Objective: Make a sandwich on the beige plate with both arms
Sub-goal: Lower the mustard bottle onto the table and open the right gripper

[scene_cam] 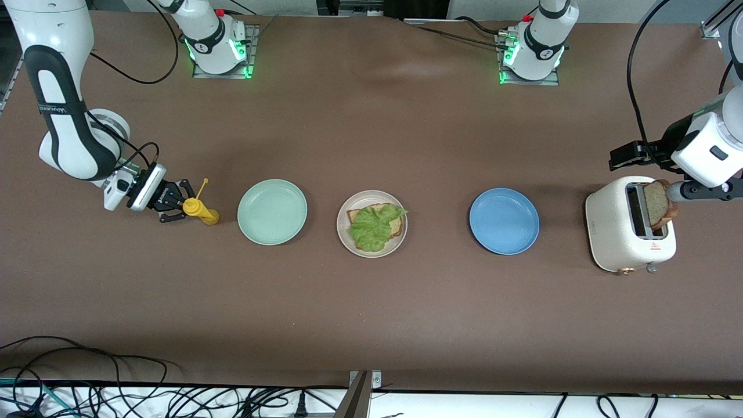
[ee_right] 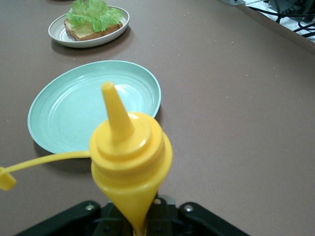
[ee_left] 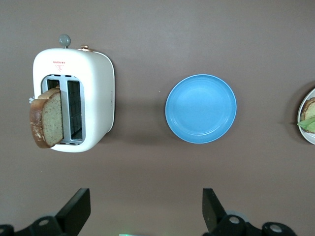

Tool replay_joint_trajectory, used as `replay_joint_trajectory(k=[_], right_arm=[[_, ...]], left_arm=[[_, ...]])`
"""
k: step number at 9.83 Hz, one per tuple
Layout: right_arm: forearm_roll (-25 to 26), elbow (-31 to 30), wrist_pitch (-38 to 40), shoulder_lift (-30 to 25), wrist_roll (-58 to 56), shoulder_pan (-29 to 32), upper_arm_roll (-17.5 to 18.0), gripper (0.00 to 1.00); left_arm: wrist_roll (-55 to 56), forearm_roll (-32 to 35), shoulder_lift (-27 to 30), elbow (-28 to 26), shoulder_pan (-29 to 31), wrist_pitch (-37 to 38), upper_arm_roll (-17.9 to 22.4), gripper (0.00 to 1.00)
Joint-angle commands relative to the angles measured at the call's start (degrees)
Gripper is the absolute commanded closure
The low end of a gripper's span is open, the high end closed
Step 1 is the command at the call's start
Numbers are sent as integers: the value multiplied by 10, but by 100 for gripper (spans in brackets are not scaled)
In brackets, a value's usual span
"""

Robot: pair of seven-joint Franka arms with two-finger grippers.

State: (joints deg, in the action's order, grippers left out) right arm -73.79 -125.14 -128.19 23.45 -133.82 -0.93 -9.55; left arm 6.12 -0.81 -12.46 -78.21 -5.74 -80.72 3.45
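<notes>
The beige plate sits mid-table with one bread slice and a green lettuce leaf on top; it also shows in the right wrist view. A second bread slice stands up out of a slot of the white toaster. My left gripper is open and empty, up in the air beside the toaster. My right gripper is shut on a yellow squeeze bottle with its cap off.
A mint-green plate lies between the bottle and the beige plate. A blue plate lies between the beige plate and the toaster. Cables run along the table edge nearest the front camera.
</notes>
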Motion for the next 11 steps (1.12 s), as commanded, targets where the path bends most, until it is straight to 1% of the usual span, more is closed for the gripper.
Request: replay_joint_trajectory(k=[1, 4, 5, 6, 7, 10, 11], right_arm=[[-15, -4, 0, -2, -14, 0, 2, 0], [-11, -2, -1, -30, 2, 1, -1, 0], [-6, -2, 0, -31, 10, 1, -9, 0], [10, -4, 2, -38, 9, 1, -19, 0], [47, -3, 3, -45, 10, 1, -27, 0], [135, -2, 4, -58, 11, -2, -49, 0], [149, -2, 5, -63, 11, -3, -49, 0]], left_arm=[[-14, -9, 0, 0, 6, 4, -1, 0], [-14, -9, 0, 0, 6, 4, -1, 0], [-14, -8, 0, 0, 6, 5, -1, 0], [-14, -7, 0, 0, 6, 5, -1, 0], [-14, -7, 0, 0, 6, 5, 0, 0], [-15, -7, 0, 0, 14, 4, 0, 0], [-16, -3, -1, -1, 20, 3, 0, 0]])
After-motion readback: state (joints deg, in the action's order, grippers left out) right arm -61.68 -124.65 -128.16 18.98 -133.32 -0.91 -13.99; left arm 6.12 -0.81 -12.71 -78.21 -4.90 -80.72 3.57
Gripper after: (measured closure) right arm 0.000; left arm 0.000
